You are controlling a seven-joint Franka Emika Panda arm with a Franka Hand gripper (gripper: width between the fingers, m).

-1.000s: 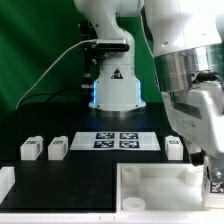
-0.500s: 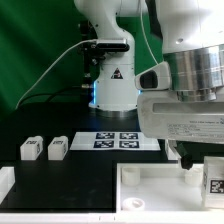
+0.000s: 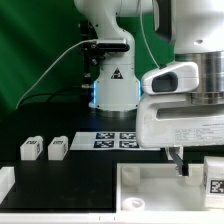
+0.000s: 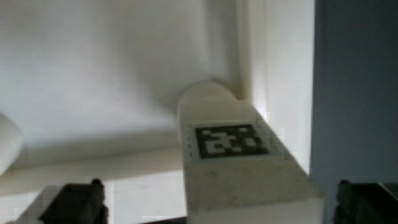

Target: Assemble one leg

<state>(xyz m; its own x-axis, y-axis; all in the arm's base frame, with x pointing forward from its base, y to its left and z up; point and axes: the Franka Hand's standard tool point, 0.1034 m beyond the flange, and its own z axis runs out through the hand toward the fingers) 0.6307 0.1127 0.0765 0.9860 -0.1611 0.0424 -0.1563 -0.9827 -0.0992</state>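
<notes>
While the tool [image 4: 210,205] has a leg [image 4: 240,160] between its open fingers above the tray [image 3: 150,186] at the tabletop's near right corner, you risk a skewed seating: any tilt could jam it on the rim. Two spare legs [image 3: 45,149] sit near the left edge. Since the earlier frames the gripper has opened wider over the tray.
</notes>
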